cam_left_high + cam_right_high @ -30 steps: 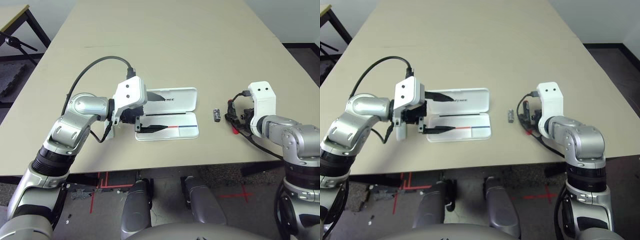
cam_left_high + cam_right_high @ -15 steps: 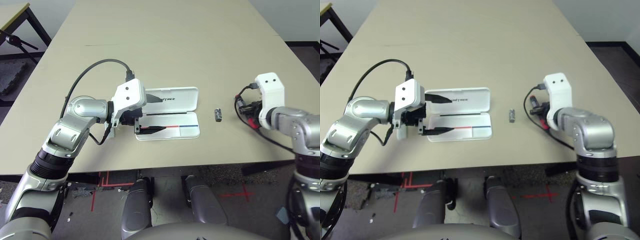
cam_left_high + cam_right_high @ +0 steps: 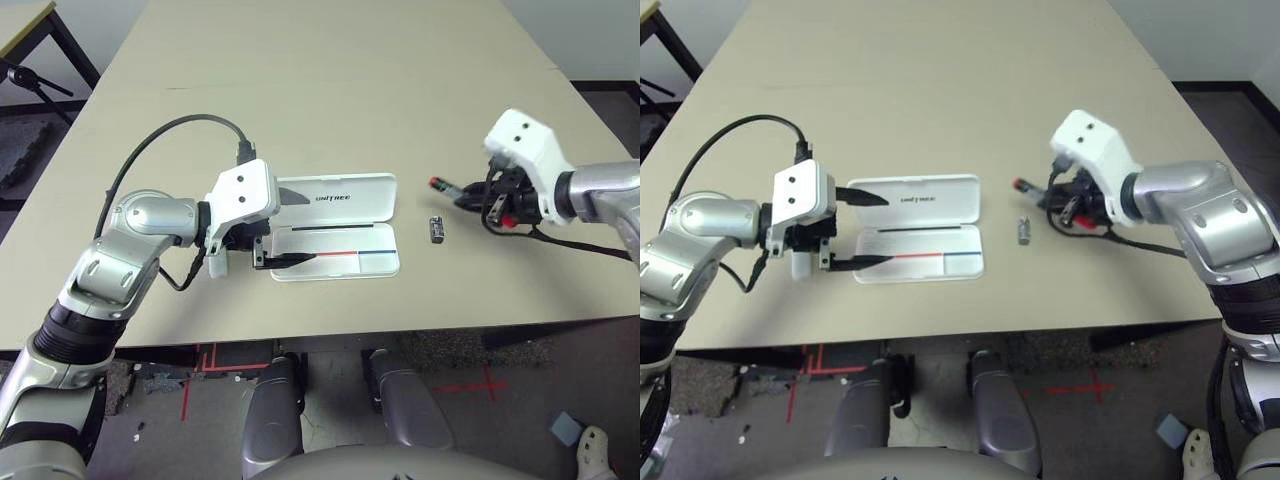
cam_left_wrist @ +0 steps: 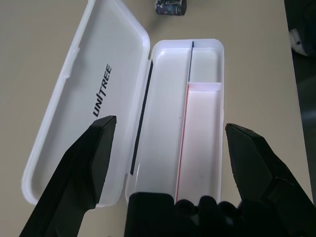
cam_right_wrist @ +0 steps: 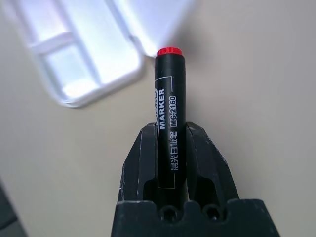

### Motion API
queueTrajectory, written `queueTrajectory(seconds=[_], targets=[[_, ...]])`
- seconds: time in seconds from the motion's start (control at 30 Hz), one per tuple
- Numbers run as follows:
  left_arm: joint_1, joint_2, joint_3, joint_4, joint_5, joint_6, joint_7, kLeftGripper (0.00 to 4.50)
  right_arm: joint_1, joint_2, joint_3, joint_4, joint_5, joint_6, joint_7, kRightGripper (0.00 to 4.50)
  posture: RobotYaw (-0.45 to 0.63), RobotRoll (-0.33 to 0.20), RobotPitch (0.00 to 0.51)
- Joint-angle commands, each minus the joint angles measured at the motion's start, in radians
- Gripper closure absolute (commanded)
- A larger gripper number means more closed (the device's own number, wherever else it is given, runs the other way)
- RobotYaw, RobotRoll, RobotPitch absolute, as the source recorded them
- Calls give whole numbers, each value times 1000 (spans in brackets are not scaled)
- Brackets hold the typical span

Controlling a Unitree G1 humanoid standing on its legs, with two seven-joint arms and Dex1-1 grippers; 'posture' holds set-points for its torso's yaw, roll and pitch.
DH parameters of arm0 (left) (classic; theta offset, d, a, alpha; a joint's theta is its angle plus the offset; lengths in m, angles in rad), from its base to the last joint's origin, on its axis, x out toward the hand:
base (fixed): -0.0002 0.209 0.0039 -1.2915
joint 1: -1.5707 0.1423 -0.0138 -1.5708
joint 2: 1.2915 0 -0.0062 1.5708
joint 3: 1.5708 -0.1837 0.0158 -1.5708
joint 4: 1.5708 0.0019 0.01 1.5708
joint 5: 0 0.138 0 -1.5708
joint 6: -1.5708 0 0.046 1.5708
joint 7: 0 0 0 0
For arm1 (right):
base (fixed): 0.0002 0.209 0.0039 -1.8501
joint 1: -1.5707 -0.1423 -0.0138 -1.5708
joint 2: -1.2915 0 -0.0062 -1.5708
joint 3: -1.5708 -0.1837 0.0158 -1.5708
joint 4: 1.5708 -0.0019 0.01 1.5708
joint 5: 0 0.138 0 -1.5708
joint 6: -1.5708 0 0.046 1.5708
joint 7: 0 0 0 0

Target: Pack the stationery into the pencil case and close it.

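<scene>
Pinched between its two black fingers, the right gripper [image 5: 178, 163] holds the black-and-red marker pen [image 5: 170, 113], its red end pointing out past the fingertips and white lettering running along the barrel. That gripper is over the right part of the tabletop [image 3: 330, 120], with the pen reaching out toward the pencil case. The left gripper [image 4: 171, 126] has its fingers spread wide at the left end of the case, one finger over the lid and the other over the tray. White and hinged, the pencil case [image 4: 197, 118] lies open near the front edge of the tabletop, its lid [image 3: 365, 192] folded back on the side away from that edge, with "UNITREE" printed on it. Inside the tray, a thin red-and-blue line runs lengthwise and a low divider marks off a small compartment. A stubby dark grey cylinder [image 3: 437, 230] rests on the tabletop just beyond the case's right end, apart from it.
</scene>
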Motion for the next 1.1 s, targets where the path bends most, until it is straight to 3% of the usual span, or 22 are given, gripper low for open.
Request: queueTrajectory(seconds=[0.03, 0.37, 1.1], targets=[[23, 18, 23, -30, -3, 8, 5, 0, -45, 37, 64, -23, -47, -14, 10, 3988, -33, 0, 155], [42, 17, 42, -61, -2, 32, 38, 0, -88, 198, 156, -22, -113, 13, -24, 3988, 15, 0, 146], [88, 13, 81, -138, -31, 102, 89, 0, -132, 403, 280, 64, -287, -126, -43, 3988, 79, 0, 152]])
